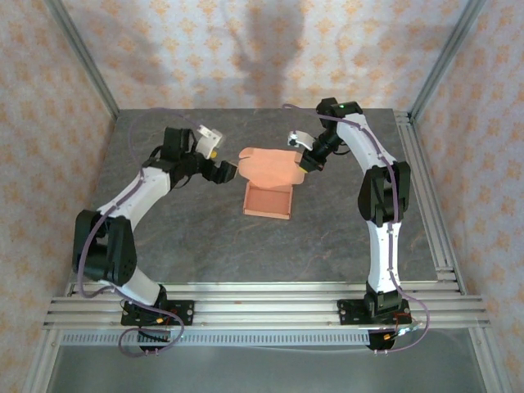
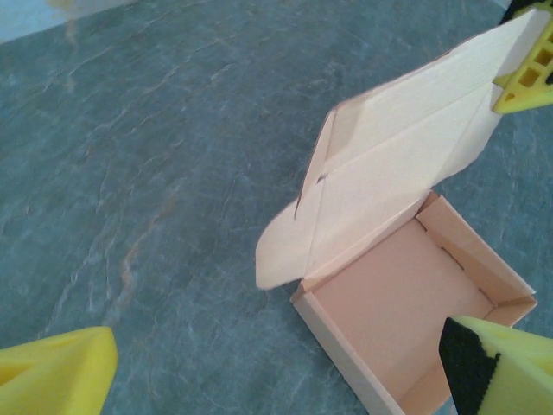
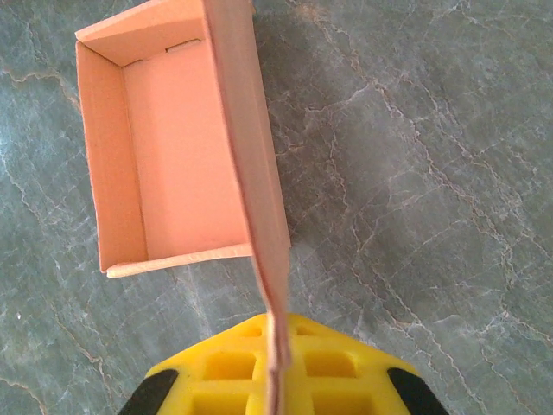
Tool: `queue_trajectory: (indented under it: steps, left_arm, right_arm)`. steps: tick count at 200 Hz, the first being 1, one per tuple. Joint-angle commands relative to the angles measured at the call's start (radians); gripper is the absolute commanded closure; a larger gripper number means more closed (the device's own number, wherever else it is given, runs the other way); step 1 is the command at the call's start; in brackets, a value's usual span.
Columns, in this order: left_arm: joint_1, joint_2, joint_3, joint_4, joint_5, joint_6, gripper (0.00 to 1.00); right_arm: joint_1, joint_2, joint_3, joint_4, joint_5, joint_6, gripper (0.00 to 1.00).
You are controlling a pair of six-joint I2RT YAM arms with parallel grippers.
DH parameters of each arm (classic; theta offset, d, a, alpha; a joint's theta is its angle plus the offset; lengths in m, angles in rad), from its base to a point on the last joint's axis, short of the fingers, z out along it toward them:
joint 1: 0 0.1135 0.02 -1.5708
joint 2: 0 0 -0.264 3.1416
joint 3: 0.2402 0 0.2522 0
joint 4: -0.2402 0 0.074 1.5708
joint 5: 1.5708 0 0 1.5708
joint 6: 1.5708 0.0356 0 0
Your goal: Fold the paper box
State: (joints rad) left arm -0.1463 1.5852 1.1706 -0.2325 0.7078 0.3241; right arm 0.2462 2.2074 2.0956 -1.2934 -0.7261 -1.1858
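Pinching the paper box lid, right gripper risks dragging the unheld tray if it pulls sideways; left gripper hangs spread and empty nearby.

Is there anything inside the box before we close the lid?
Nothing: the box has a bare card floor and walls. The lid stands raised, pinched at its edge by the right claw. From overhead, the lid covers the box's far edge, so that strip cannot be checked.
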Motion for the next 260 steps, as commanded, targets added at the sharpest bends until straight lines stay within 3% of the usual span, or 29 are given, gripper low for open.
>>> queue_trajectory:
  steps: [1,57,78,96,187,260]
  left_arm:
    - [-0.011,0.060,0.132,-0.236,0.053,0.216,0.06]
    - [-0.012,0.316,0.491,-0.566,0.076,0.453,0.21]
    - [-0.011,0.420,0.606,-0.650,0.091,0.486,0.32]
    - [-0.015,0.469,0.667,-0.675,0.099,0.493,0.34]
    - [-0.039,0.569,0.788,-0.760,0.142,0.515,0.63]
    - [-0.035,0.568,0.785,-0.778,0.111,0.511,0.73]
  right_arm:
    - [0.008,-0.049,-0.014,-0.017,-0.006,-0.039,1.00]
    - [0.012,-0.057,-0.009,-0.034,-0.003,-0.038,1.00]
    - [0.013,-0.065,-0.012,-0.038,0.003,-0.031,1.00]
    - [0.012,-0.067,-0.014,-0.040,0.006,-0.026,1.00]
    - [0.016,-0.062,-0.014,-0.039,0.009,-0.011,1.00]
    - [0.016,-0.049,0.015,-0.047,0.019,0.006,1.00]
